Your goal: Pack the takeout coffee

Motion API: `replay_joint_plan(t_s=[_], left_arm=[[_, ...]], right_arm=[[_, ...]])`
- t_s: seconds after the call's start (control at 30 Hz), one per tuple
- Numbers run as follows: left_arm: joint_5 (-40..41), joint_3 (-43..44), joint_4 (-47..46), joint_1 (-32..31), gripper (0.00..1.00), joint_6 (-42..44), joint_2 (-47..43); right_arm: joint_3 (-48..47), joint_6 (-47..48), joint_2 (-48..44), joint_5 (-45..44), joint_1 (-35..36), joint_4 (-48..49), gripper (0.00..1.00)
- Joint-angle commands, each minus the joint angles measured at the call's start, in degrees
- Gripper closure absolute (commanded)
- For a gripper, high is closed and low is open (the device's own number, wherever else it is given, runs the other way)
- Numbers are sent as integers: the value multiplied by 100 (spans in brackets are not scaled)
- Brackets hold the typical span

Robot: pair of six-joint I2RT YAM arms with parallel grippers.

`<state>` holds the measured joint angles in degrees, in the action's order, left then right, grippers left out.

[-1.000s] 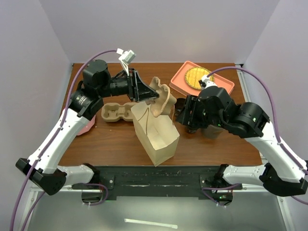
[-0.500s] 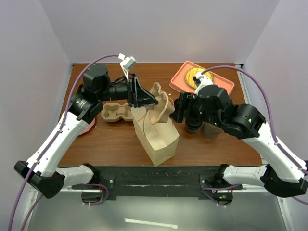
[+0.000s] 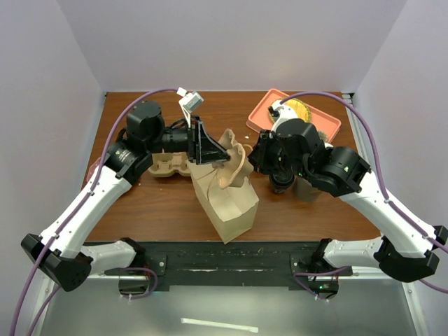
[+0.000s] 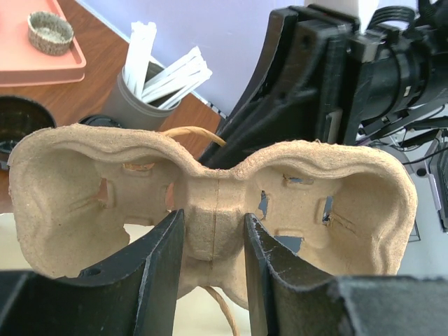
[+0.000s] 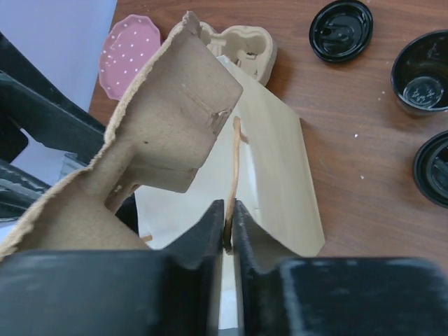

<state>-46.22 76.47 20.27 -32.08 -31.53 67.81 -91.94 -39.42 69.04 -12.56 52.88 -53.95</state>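
Right wrist — right fingers tight on bag, takeout coffee well apart; left fingers tight on carrier.

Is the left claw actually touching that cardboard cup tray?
Touching. The left wrist view shows the left gripper clamping the cup tray by its middle rib.

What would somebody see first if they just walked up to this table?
The tan cup carrier stands out first, held tilted by the left gripper at the top of the brown paper bag mid-table. The right gripper pinches the bag's handle, and an orange tray sits at the far right corner.
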Motion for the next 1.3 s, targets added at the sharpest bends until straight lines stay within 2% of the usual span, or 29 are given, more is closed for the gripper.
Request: replay_joint_plan(t_s=[0.0, 0.07, 0.27, 0.53, 0.73, 1.03, 1.27], left_arm=[[-265, 61, -507, -44, 72, -117, -145], [-326, 61, -585, -71, 72, -117, -119], [-467, -53, -1420, -194, 72, -512, -67], [-415, 88, -1413, -493, 72, -302, 145], [7, 149, -675, -554, 74, 338, 206], [1158, 659, 1337, -563, 75, 1569, 224], [1835, 738, 1848, -572, 76, 1799, 224]], right_arm=[[-17, -57, -39, -229, 20, 236, 94], [-17, -118, -66, -379, 20, 219, 100], [-69, -206, -92, -537, 20, 210, 100], [-96, -294, -57, -590, 20, 210, 100], [-122, -338, -48, -616, 20, 175, 100], [-236, -259, -30, -660, 20, 122, 100], [-254, -154, -39, -687, 20, 78, 100]])
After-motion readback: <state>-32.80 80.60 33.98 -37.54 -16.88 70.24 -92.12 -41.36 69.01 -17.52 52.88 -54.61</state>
